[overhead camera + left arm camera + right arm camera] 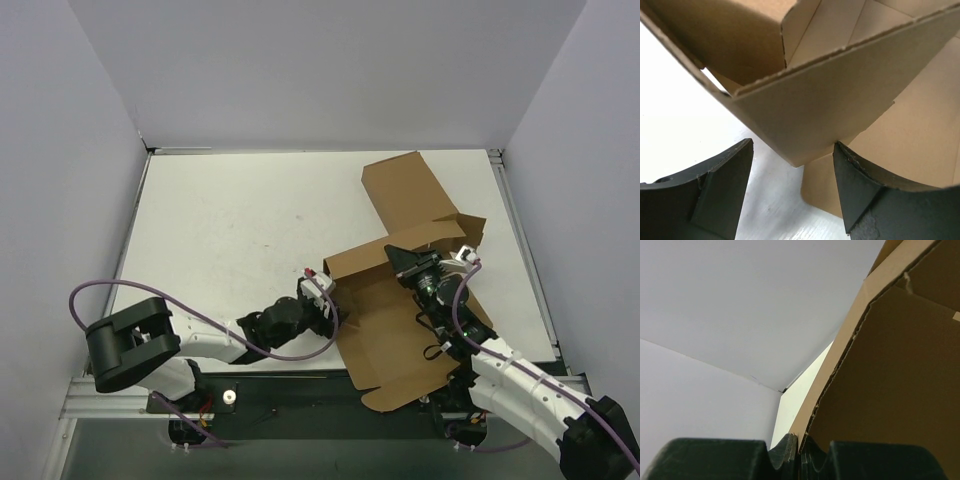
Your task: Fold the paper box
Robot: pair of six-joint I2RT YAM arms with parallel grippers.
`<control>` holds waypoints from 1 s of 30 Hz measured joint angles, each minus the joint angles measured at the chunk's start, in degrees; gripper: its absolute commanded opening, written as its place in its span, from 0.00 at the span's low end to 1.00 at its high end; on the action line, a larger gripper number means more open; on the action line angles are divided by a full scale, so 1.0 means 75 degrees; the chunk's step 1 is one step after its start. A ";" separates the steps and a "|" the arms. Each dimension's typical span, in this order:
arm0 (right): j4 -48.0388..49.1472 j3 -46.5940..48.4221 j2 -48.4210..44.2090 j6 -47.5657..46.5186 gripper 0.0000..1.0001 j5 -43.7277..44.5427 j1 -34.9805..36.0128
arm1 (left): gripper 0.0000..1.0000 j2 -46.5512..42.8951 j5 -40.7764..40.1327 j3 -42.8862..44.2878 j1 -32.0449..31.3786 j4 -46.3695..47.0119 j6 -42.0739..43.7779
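The paper box (400,300) is a brown kraft die-cut piece, partly folded, on the right half of the white table, with one long flap (405,190) reaching toward the back. My left gripper (322,290) is at its left raised wall, open; in the left wrist view the wall's lower corner (800,150) hangs between my two dark fingers (860,185), touching the right one. My right gripper (415,262) is over the box's middle, shut on a cardboard panel edge (812,427); the panel (890,370) rises to the right in that view.
White enclosure walls (330,70) stand around the table on three sides. A metal rail (530,260) runs along the table's right edge. The box's near flap (405,390) overhangs the front edge by the arm bases.
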 measured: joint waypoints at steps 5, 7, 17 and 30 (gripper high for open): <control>-0.0353 -0.0259 -0.0577 0.0015 0.00 0.0117 0.0000 | 0.74 0.0382 -0.0737 -0.0020 -0.0428 0.0644 0.0268; -0.0446 -0.0338 -0.0746 0.0032 0.00 0.0160 0.0000 | 0.74 0.0490 -0.0959 -0.0108 -0.0548 0.1035 0.0420; -0.0833 -0.0364 -0.1055 0.0067 0.00 0.0303 0.0000 | 0.74 0.0933 -0.0976 -0.0356 -0.0635 0.2748 0.1084; -0.1373 -0.0256 -0.1265 0.0291 0.00 0.0527 -0.0006 | 0.72 0.1836 -0.2043 0.0137 -0.0938 0.3072 0.1507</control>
